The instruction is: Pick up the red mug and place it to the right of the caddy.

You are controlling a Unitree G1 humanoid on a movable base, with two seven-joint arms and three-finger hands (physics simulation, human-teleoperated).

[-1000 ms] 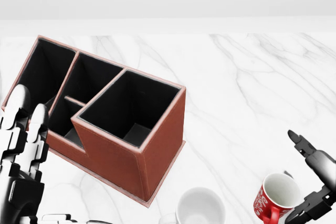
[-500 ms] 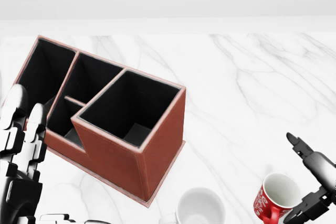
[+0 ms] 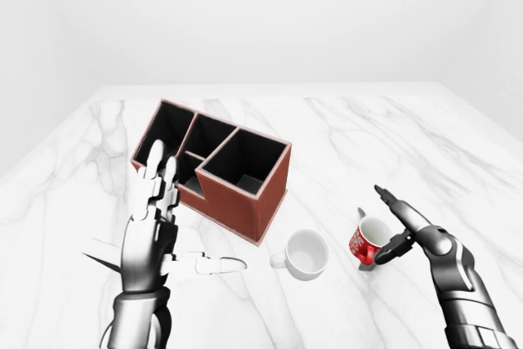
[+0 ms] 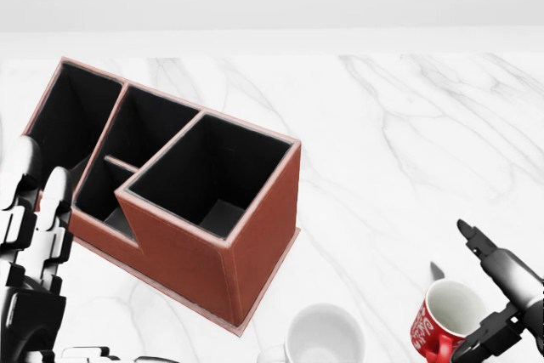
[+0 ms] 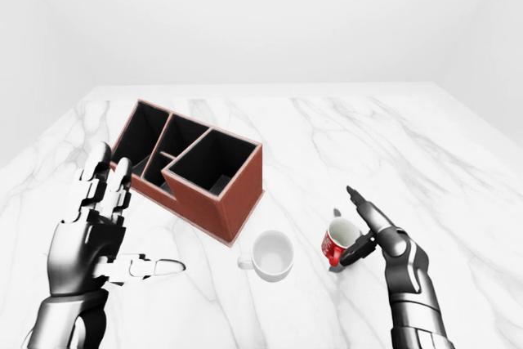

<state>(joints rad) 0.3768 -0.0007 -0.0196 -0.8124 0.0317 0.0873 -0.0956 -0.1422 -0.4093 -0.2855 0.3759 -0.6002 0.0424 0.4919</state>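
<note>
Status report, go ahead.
Right hand open, fingers about the red mug, not closed. Left hand open, idle. Mug upright on the table, right of the caddy. White mug stands between them.

The head view's bottom edge crops the red mug [image 4: 444, 322] and white mug [image 4: 323, 336] (handles partly seen).

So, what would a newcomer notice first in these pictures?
The red-brown caddy with its dark compartments stands left of centre on the white marble table. At lower right, the right hand has open fingers around the red mug; a white mug stands beside it.
</note>
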